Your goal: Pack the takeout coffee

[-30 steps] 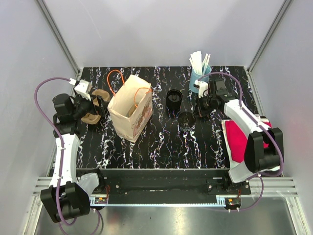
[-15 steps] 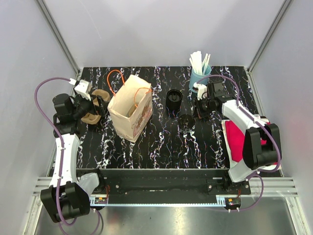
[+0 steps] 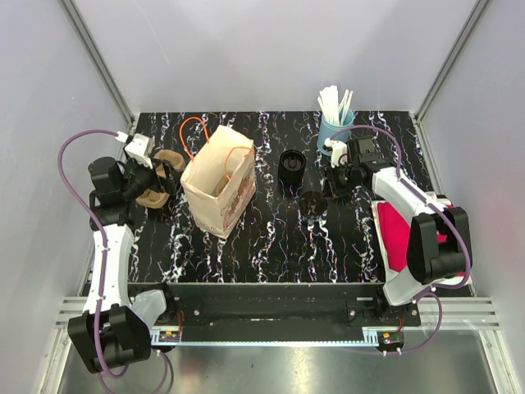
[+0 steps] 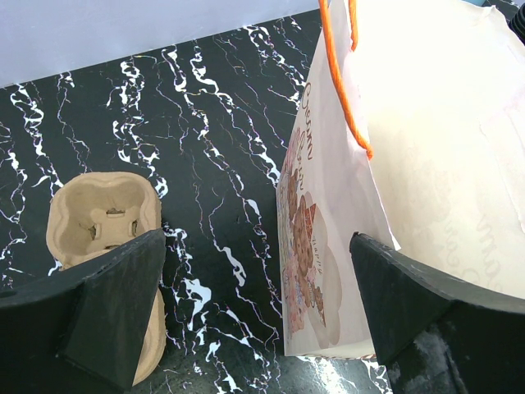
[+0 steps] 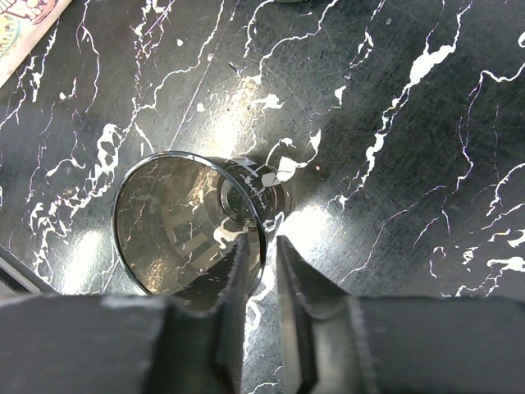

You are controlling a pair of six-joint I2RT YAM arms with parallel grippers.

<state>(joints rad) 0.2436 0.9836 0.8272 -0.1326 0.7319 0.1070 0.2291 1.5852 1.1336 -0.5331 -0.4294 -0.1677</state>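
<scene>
A dark see-through cup [image 5: 190, 223] stands on the black marble table [image 5: 426, 148], in front of a second black cup [image 3: 291, 167]; the top view shows it at cup [image 3: 312, 202]. My right gripper [image 5: 264, 246] [image 3: 326, 189] straddles its rim. One finger is inside the cup and one outside, with a narrow gap and the thin wall loose between them. The paper bag [image 3: 218, 185] with orange handles stands open at mid-left. My left gripper [image 4: 256, 246] [image 3: 168, 176] is wide open and empty, between the bag [image 4: 426, 164] and a cardboard cup carrier [image 4: 102, 215].
A blue holder of white stirrers [image 3: 335, 121] stands at the back right, just behind my right arm. A red cloth [image 3: 399, 234] lies at the right edge. The carrier [image 3: 154, 177] sits by the left wall.
The right gripper's jaws have parted slightly around the cup's rim, and the cup has settled on the table. The right arm barely moved. The left arm is still.
</scene>
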